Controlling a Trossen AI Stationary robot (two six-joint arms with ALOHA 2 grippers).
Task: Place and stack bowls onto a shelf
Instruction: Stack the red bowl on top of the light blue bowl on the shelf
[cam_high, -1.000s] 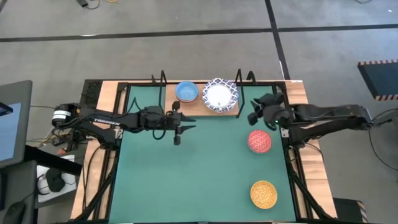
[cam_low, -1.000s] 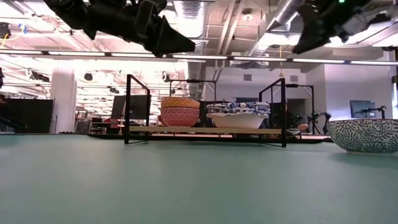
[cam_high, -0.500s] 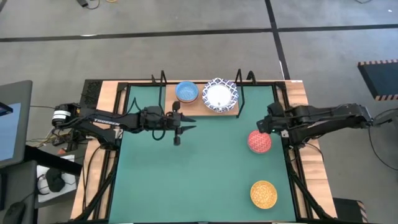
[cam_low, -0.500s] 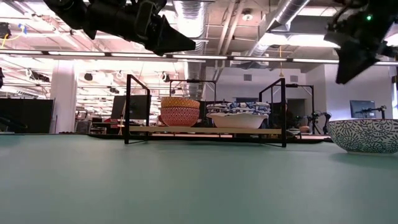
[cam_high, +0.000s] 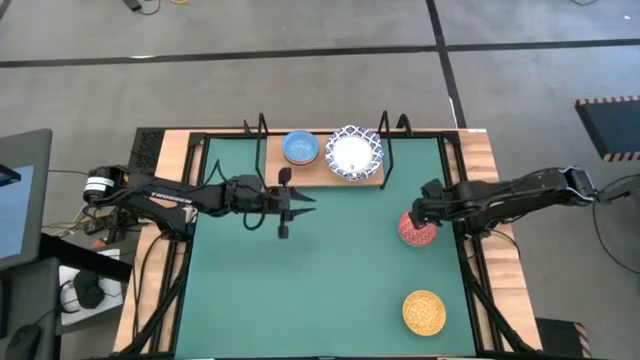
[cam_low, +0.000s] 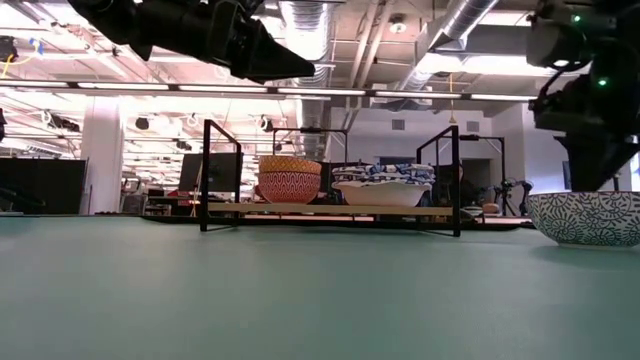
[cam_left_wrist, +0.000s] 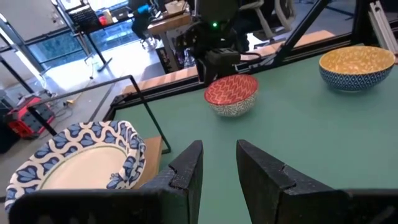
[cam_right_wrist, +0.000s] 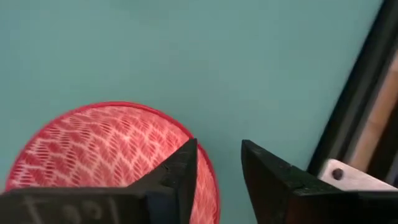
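A red bowl (cam_high: 417, 230) with a grey-blue patterned outside stands on the green mat, near the right edge. My right gripper (cam_right_wrist: 219, 180) points down over its far rim, open. One finger (cam_right_wrist: 180, 174) is above the inside and the other (cam_right_wrist: 267, 180) is outside, and I see no touch. A yellow-gold bowl (cam_high: 424, 311) sits nearer the front. On the shelf (cam_high: 322, 176) at the far edge rest a light blue bowl (cam_high: 300, 148) and wide blue-and-white bowls (cam_high: 354, 153). My left gripper (cam_left_wrist: 219, 168) hovers open and empty, high over the mat in front of the shelf.
Black upright posts (cam_low: 206, 175) stand at the shelf's ends. A black frame rail (cam_right_wrist: 354, 106) and wooden strip run along the table's right edge, close beside my right gripper. Bare green mat (cam_high: 320, 290) fills the middle and near left.
My right gripper has come down and toward the near edge, from beside the shelf's right end to the red bowl's far rim, tipping from slanted to pointing steeply down. The bowls have stayed in place.
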